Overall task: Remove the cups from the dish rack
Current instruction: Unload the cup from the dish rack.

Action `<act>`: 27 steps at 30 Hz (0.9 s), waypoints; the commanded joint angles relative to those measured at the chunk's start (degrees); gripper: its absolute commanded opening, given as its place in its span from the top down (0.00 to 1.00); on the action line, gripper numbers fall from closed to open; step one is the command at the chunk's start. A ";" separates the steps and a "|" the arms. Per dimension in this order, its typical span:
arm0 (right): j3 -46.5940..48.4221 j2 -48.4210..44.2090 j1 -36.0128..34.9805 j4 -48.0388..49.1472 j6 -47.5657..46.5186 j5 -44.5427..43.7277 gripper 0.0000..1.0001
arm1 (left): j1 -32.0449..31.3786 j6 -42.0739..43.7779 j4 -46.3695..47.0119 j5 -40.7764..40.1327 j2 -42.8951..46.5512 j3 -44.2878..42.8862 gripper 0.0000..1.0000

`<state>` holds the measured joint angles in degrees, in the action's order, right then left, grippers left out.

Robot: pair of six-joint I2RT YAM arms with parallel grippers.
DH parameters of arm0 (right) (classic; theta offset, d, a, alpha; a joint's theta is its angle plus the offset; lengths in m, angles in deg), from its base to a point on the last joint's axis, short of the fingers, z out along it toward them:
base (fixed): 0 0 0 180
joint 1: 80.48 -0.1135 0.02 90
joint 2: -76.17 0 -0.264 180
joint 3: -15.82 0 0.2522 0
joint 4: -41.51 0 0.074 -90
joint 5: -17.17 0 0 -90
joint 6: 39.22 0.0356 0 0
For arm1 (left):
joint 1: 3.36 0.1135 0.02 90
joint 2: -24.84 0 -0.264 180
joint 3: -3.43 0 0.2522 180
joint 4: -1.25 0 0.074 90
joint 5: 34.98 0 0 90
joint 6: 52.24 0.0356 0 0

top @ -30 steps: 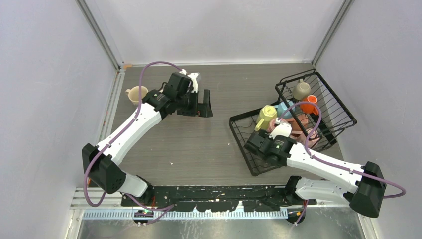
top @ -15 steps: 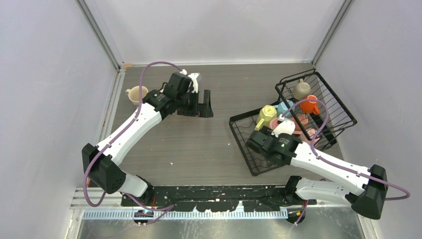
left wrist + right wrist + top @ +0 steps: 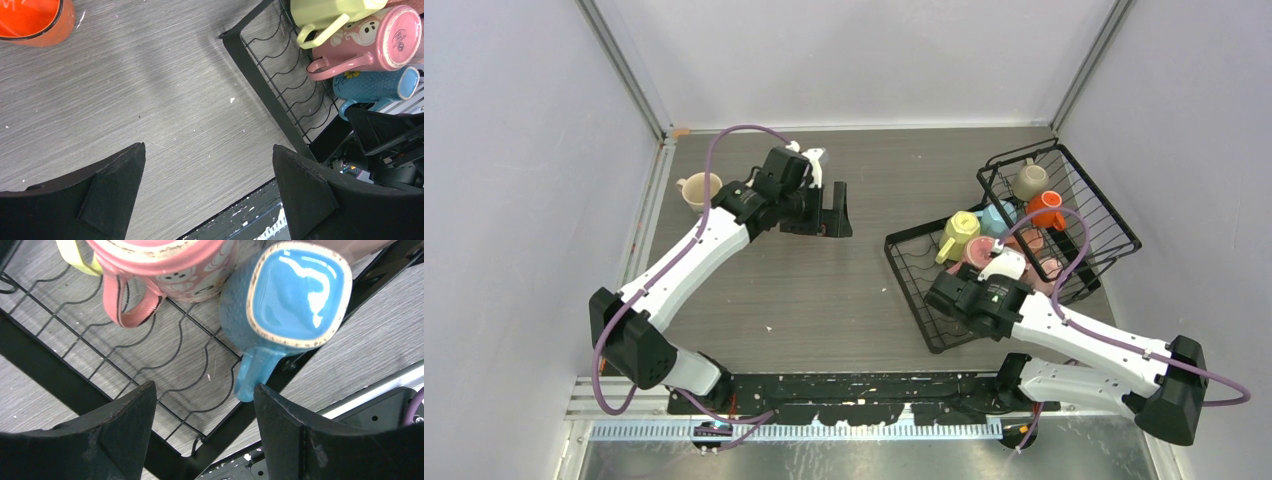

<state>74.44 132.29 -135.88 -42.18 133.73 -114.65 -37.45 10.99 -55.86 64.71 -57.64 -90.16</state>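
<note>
The black wire dish rack (image 3: 911, 275) stands at the right and holds several cups: yellow (image 3: 960, 228), pink (image 3: 980, 250), blue (image 3: 996, 215), orange (image 3: 1044, 208) and cream (image 3: 1030, 180). My right gripper (image 3: 946, 292) is open over the rack's grid base. In the right wrist view, the right gripper (image 3: 202, 390) is empty, and a blue cup (image 3: 295, 295) stands upside down with its handle (image 3: 252, 372) touching or just off the right finger. A pink cup (image 3: 165, 260) stands beside it. My left gripper (image 3: 834, 212) is open and empty above the table.
A cream cup (image 3: 698, 188) stands on the table at the far left. The left wrist view shows an orange cup (image 3: 32, 20) on the table, the rack's corner (image 3: 260, 85) and the lime (image 3: 330, 10), pink (image 3: 380, 40) and blue (image 3: 375, 85) cups. Walls enclose the table.
My right arm has moved a little to the right, uncovering more of the pink cup. The left arm has not moved.
</note>
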 commanded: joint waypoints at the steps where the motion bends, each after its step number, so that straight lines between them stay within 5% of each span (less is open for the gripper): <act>1: -1.72 -0.22 -0.25 0.44 3.69 -1.82 0.28 | -0.12 0.18 1.95 0.94 2.17 0.78 0.00; 27: -5.18 9.17 -0.24 3.04 13.65 -7.16 0.38 | -0.19 0.05 2.04 1.18 2.11 1.87 0.00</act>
<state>68.84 139.15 -135.88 -39.25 142.17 -116.99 -37.47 10.97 -55.62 65.15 -57.40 -88.39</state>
